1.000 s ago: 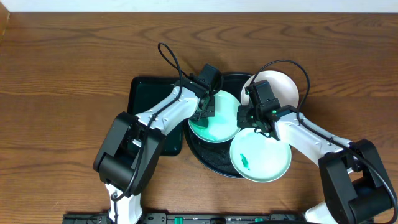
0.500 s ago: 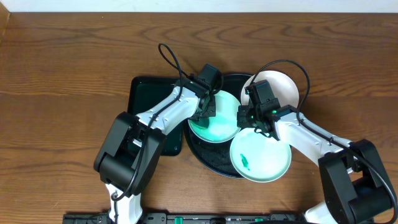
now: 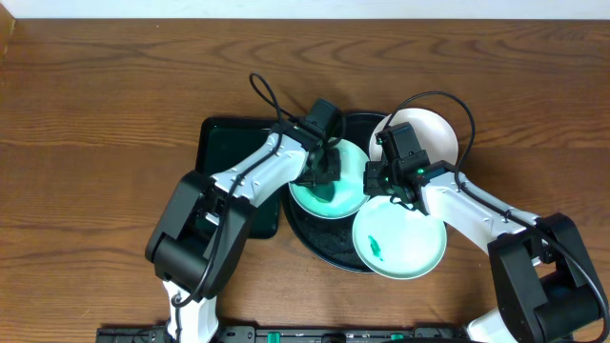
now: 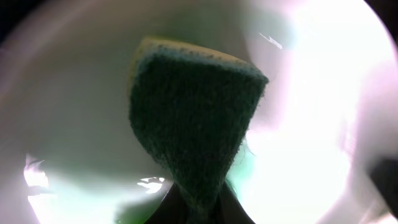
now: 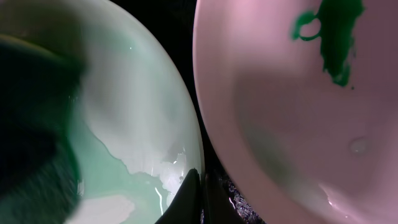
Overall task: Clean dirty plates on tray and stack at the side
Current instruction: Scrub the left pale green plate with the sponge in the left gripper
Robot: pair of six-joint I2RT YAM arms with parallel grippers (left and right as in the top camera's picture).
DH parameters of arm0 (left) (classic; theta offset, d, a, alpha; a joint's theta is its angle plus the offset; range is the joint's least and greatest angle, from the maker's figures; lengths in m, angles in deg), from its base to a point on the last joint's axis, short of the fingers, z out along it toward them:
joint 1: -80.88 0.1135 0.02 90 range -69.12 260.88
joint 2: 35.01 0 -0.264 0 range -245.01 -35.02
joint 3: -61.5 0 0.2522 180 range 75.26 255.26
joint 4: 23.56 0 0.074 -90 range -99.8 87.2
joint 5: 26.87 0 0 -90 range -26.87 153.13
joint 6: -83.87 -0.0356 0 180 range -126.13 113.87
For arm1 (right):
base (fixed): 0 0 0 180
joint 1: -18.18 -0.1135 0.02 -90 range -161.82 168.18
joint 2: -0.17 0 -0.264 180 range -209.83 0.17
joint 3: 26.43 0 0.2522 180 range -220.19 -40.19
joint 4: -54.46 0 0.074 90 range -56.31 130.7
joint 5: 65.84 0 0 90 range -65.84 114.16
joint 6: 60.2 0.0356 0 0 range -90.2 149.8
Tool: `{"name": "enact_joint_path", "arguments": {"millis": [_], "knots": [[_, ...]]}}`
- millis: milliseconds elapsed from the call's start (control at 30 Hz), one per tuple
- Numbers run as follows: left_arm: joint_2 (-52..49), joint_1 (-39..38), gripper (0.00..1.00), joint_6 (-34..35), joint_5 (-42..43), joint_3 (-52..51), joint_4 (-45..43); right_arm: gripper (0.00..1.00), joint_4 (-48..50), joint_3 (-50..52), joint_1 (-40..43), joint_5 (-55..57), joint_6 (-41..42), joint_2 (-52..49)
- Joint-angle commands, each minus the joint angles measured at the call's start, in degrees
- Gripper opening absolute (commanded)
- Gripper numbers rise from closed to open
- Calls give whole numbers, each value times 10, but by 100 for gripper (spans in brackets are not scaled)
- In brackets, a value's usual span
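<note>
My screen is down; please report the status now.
Left gripper shut on sponge, sponge on mint plate. Right gripper shut at that plate's rim. Front plate smeared. Nothing in the way.

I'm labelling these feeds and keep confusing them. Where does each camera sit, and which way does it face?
Overhead: above the table, looking straight down at the tray; the left arm and right arm show.
Left wrist: on the left arm, looking down into the centre plate; left gripper shut on a sponge.
Right wrist: on the right arm, looking down between that plate and the smeared plate; right gripper, shut, shows.
Shared: the centre plate, in all three.
</note>
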Motion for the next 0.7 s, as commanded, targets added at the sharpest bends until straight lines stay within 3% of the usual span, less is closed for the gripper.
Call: {"name": "enact_joint_path", "arguments": {"millis": [0, 167, 333, 500, 667], "knots": [[21, -26, 7, 1, 93, -20, 4, 1, 2, 4, -4, -21, 0, -6], [91, -26, 7, 1, 71, -20, -10, 1, 2, 4, -4, -21, 0, -6], [148, -26, 7, 1, -59, -20, -8, 1, 1, 4, -4, -21, 0, -6], [156, -26, 8, 0, -137, -20, -6, 1, 2, 4, -4, -21, 0, -6], [137, -26, 8, -4, -153, -20, -4, 1, 2, 4, -4, -21, 0, -6]]}}
